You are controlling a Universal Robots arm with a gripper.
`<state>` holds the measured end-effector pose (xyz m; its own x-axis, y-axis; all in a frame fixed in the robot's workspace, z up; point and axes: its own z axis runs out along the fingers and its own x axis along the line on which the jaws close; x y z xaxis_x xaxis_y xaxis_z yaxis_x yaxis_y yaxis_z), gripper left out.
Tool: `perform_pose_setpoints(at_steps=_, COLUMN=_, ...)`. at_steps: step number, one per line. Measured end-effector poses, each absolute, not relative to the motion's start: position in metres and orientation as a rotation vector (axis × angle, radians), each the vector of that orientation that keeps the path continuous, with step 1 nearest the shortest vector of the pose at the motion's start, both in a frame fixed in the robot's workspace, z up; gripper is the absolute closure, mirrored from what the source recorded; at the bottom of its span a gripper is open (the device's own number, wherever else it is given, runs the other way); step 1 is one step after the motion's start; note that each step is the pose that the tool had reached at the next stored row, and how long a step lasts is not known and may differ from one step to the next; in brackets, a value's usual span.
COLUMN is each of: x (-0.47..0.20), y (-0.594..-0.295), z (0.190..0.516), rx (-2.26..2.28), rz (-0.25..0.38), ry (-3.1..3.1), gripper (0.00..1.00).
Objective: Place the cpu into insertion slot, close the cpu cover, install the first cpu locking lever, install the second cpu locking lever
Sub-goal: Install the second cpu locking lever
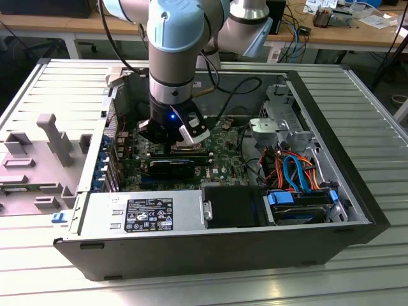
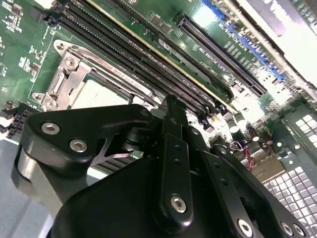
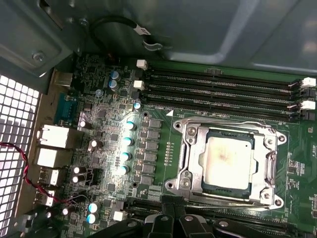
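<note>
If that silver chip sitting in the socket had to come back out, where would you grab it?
Probably by two opposite edges, from straight above. The cpu lies flat and recessed inside the cpu cover, so only its top face shows through the window; the frame would likely need lifting before its edges are reachable.

Directly above the insertion slot (image 3: 227, 164) open air is lying, with the cpu cover (image 3: 270, 163) sitting flat around it. Black memory slots (image 3: 223, 89) are crowding one side of it, capacitors (image 3: 127, 141) are standing beside another, and the gripper (image 1: 173, 132) is hanging close overhead.
</note>
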<state>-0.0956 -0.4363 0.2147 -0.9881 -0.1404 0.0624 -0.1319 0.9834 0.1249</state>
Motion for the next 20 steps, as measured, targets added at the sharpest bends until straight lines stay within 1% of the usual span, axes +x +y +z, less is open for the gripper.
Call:
perform_pose_setpoints(at_steps=12, x=-0.0956, y=-0.4364, z=0.207, rx=0.212, rz=-0.245, ry=-3.051, gripper=0.89)
perform_pose_setpoints(at_steps=20, x=-0.0955, y=-0.4372, z=0.2042, rx=0.212, rz=-0.263, ry=-3.049, gripper=0.89)
